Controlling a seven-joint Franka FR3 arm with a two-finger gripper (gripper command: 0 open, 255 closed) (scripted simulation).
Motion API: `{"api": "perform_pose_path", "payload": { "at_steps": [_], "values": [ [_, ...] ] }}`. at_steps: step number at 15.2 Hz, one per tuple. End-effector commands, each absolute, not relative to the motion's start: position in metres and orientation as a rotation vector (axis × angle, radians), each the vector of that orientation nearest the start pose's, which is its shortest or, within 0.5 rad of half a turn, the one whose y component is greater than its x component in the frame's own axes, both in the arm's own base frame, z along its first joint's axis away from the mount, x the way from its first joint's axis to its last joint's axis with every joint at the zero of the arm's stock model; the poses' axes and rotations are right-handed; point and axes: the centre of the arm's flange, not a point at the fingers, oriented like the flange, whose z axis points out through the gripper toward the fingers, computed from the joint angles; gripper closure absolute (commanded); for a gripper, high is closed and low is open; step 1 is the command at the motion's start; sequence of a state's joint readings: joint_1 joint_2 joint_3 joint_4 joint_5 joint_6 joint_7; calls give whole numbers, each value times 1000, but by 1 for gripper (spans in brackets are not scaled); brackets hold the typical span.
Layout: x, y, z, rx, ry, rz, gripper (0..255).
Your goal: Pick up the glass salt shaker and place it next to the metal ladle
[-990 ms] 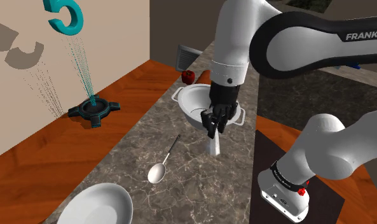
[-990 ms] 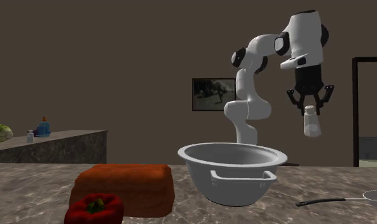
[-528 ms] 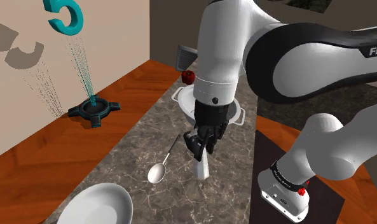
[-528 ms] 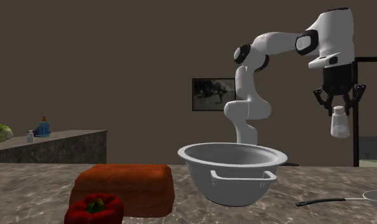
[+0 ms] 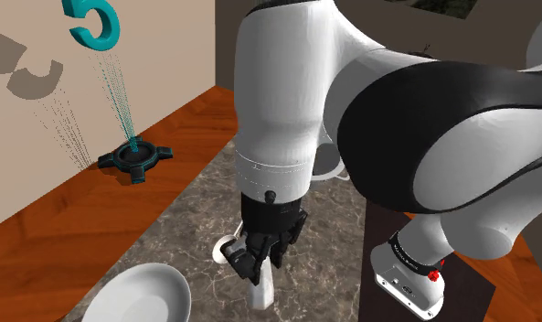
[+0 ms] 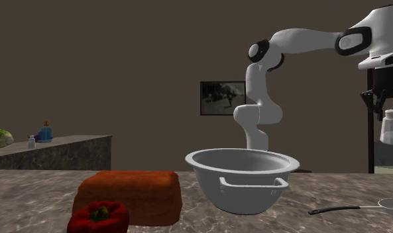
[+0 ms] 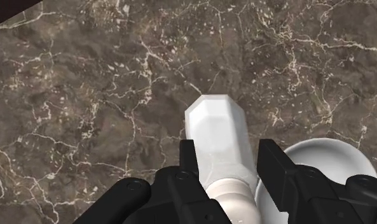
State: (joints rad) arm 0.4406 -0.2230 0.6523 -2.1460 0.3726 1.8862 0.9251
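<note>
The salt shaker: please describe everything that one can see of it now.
The salt shaker is plain white, not clear like glass. Its faceted body ends in a flat base; the narrower top is clasped between the black fingers of the gripper. It hangs upright, base down, in the air over the marble counter, touching nothing but the fingers.

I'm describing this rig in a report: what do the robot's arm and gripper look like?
The arm is built of smooth, rounded white segments with dark joints. In the shoulder view a broad black band wraps one bulky segment, and a small red ring sits near its base. The gripper is all black, with two blocky fingers.
</note>
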Motion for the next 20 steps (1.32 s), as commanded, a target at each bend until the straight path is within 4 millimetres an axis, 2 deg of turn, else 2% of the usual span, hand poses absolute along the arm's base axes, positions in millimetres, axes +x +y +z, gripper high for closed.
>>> {"api": "perform_pose_path", "payload": {
  "at_steps": [1,20],
  "values": [
    [188,466,464,-3066,-29,339,255],
    [188,466,364,-3066,-29,339,255]
  ]
}}
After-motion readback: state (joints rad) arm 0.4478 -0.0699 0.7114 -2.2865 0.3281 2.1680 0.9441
